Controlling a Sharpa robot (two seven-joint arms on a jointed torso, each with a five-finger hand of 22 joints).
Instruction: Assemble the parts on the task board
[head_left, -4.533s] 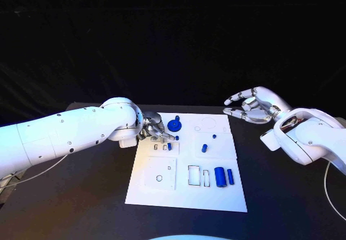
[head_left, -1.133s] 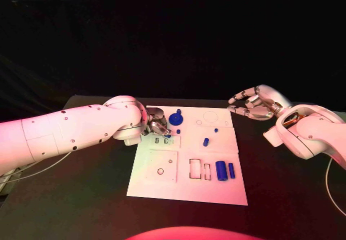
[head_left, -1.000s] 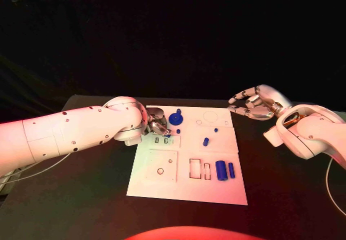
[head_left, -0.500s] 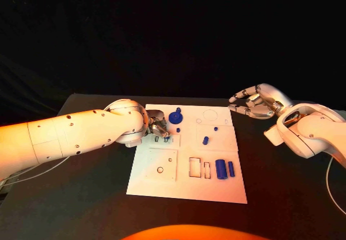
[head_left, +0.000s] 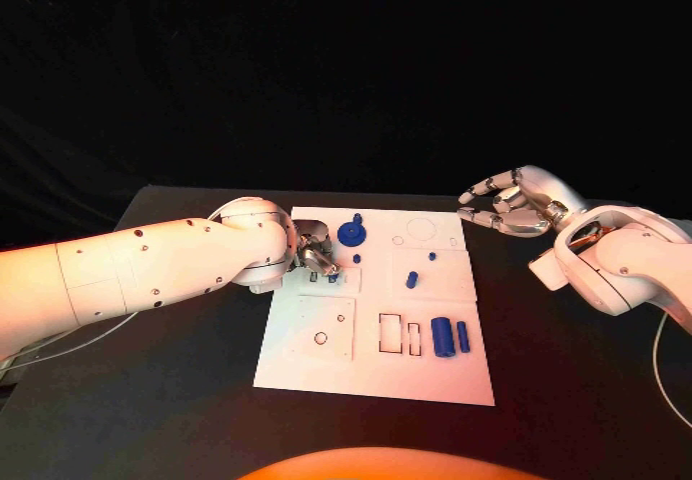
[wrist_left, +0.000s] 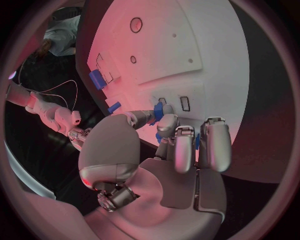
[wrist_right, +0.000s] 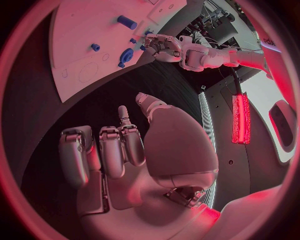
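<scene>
Left hand (head_left: 315, 256) pinches a small blue peg (wrist_left: 159, 111) over the task board's (head_left: 378, 375) far-left slots; seat it upright, gently. Right hand (head_left: 508, 203) idle, fingers curled, empty

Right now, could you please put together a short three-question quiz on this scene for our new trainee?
1. True or false: the right hand holds a blue part.
2. Which hand is at the task board? A. left hand B. right hand C. neither
3. Fill in: the large blue cylinder lies beside a thinner blue ____ near the board's right edge.

Key: 1. False; it hovers off the board with nothing in it. 2. A; its fingers pinch a small blue part over the board's slots. 3. peg.
</scene>
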